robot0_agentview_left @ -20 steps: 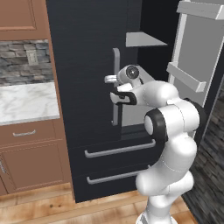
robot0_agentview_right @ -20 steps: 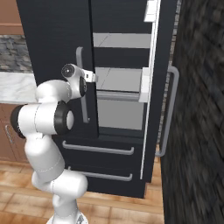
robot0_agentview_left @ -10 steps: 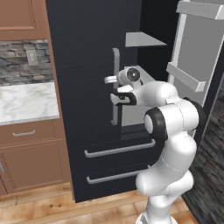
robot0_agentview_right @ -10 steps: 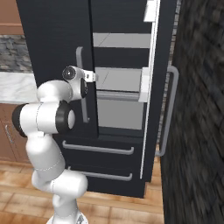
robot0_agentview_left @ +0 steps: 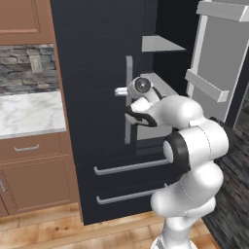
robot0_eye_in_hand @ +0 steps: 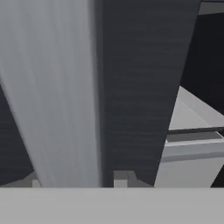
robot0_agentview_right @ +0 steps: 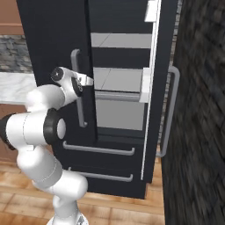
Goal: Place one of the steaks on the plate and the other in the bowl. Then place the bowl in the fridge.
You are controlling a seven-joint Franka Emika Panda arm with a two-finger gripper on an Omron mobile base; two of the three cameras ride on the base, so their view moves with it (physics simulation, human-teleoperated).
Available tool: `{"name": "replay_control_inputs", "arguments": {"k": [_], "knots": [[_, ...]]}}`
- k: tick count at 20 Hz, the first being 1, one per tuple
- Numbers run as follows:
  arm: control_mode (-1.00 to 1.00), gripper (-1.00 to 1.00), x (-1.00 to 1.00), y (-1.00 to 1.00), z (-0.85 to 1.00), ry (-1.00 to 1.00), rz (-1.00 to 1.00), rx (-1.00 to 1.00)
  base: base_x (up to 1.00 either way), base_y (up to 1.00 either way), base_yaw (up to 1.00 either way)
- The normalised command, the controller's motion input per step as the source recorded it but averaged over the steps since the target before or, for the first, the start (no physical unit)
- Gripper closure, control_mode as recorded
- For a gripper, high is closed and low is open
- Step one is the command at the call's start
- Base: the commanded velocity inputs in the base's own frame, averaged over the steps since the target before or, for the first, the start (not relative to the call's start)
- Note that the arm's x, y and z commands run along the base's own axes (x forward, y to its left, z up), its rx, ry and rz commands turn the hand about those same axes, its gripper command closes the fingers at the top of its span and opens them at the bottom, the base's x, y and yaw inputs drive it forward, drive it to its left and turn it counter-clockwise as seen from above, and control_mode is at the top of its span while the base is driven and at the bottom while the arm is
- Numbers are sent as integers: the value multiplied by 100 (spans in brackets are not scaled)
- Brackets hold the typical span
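Note:
The tall black fridge [robot0_agentview_left: 97,73] [robot0_agentview_right: 52,35] stands in front of me with its left door slightly ajar and its right door [robot0_agentview_left: 221,63] [robot0_agentview_right: 151,110] swung open. My gripper [robot0_agentview_left: 121,91] [robot0_agentview_right: 90,81] is at the left door's long grey vertical handle [robot0_agentview_left: 129,121] [robot0_agentview_right: 81,114], about halfway up. In the hand view the handle [robot0_eye_in_hand: 57,87] runs between the two fingertips [robot0_eye_in_hand: 121,177] of my gripper [robot0_eye_in_hand: 78,178], which sit close on either side; whether they press it is unclear. The steaks, the plate and the bowl are out of view.
Grey shelves [robot0_agentview_left: 163,44] [robot0_agentview_right: 118,40] show inside the open right half. Two drawers with long bar handles [robot0_agentview_left: 126,168] [robot0_agentview_right: 99,149] lie below. A marble counter [robot0_agentview_left: 29,112] over brown cabinets [robot0_agentview_left: 34,170] stands to the left, a dark wall [robot0_agentview_right: 197,132] to the right.
The fingers have drawn in from wide open to close around the left door's handle. The arm has pulled back and drawn the left door a little open; the right door has hardly moved.

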Motion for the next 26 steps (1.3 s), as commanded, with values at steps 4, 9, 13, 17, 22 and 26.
{"name": "replay_control_inputs", "arguments": {"k": [4,9,13,17,22,26], "knots": [[-100,100,-67,48,0,9,-17,-2,0,0,0],[-100,100,-62,54,0,14,-26,-4,0,0,0],[-100,100,-62,64,-4,11,-35,-7,0,0,0],[-100,100,-34,51,-3,9,-30,-5,0,0,0],[-100,-100,-10,47,0,8,-28,-5,0,0,0],[-100,-100,0,11,0,1,-9,-1,0,0,0]]}}
